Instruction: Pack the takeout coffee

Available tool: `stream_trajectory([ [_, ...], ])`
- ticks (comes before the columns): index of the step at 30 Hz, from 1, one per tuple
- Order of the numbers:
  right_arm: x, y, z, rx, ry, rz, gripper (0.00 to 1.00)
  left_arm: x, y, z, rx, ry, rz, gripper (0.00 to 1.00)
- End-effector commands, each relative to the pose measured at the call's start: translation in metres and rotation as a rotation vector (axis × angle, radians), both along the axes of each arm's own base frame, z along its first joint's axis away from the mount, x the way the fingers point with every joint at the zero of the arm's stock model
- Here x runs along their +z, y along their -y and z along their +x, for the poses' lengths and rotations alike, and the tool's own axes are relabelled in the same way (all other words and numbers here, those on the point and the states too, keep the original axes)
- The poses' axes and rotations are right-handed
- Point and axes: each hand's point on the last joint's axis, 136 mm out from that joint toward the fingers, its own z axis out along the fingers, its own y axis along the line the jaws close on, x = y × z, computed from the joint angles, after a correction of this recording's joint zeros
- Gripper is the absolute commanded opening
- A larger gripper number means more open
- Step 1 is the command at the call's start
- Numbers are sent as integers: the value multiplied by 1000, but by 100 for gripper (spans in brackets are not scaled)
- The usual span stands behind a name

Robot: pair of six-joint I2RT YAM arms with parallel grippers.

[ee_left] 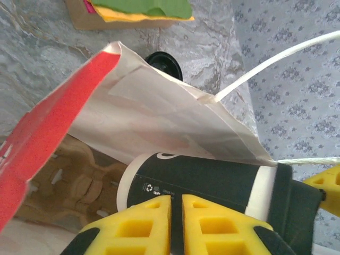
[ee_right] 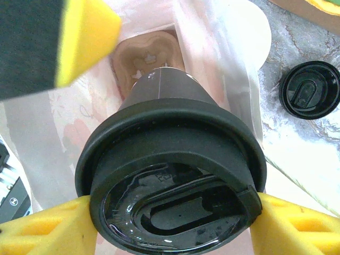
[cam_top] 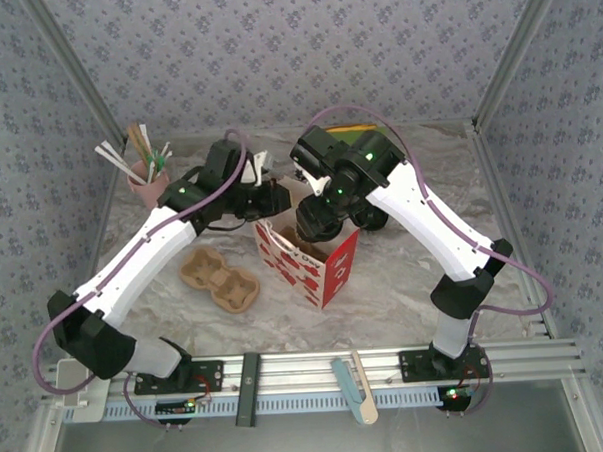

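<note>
Centre of the overhead view: a red-and-white patterned paper bag (cam_top: 301,266) with white cord handles, standing open on the marbled grey-white table (cam_top: 424,281). Directly over its mouth, the right tool (cam_top: 316,223), clenched on a small dark paper cup with a round black plastic lid (ee_right: 159,95). In the right wrist view, yellow fingers (ee_right: 297,226) pressing the lid's rim from lower left and lower right. Cup body pointing away from the camera, ringed by the bag's pale walls, with brown moulded cardboard beyond its base. In the left wrist view, lies across the lower frame, lid end at right, its upper side in front of the bag's white wall.

Left tool (cam_top: 270,197) just up and left of the bag in the overhead view, close against its top edge. Seen from its own wrist, yellow fingers (ee_left: 143,223) almost together at the bottom of the frame, only a thin dark slit between them. Cannot tell whether released or pinching something thin.

A loose round black plastic lid (ee_right: 309,89) flat on the table at the right of the right wrist view, apart from the bag. A brown moulded cardboard cup carrier (cam_top: 221,280) on the table left of the bag, near it. A pink cup of straws and sticks (cam_top: 147,183) at upper left, well apart from the bag.
</note>
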Motion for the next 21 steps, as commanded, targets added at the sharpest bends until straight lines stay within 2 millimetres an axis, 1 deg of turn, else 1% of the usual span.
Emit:
stream_trajectory([
  [1, 0, 2, -6, -3, -6, -10, 69, 36, -10, 2, 34, 85, -44, 22],
  [4, -2, 2, -8, 3, -8, -21, 69, 47, -17, 4, 60, 121, -59, 31],
  [6, -4, 2, -9, 7, -11, -30, 69, 55, -24, 5, 83, 149, -67, 44],
  [8, -6, 2, -11, 13, -14, -37, 69, 64, -32, 6, 108, 182, -74, 47],
  [9, -7, 2, -11, 15, -17, -42, 69, 69, -37, 7, 126, 206, -71, 51],
  [10, -8, 2, -12, 16, -19, -45, 69, 73, -42, 7, 146, 226, -64, 57],
  [13, -11, 0, -14, 23, -30, -57, 69, 84, -59, 7, 201, 274, -58, 62],
  [14, -13, 0, -14, 23, -34, -61, 69, 85, -64, 7, 219, 284, -54, 65],
  [15, -14, 0, -14, 26, -37, -66, 69, 88, -70, 5, 239, 301, -55, 72],
  [16, -16, -1, -15, 27, -44, -71, 69, 89, -76, 5, 254, 312, -52, 76],
  [19, -20, -2, -15, 31, -60, -83, 69, 90, -87, 2, 282, 324, -56, 78],
  [20, -22, -2, -16, 31, -67, -87, 69, 88, -89, 1, 288, 321, -54, 84],
  [21, -24, -3, -16, 32, -75, -92, 69, 87, -92, 0, 293, 320, -53, 85],
])
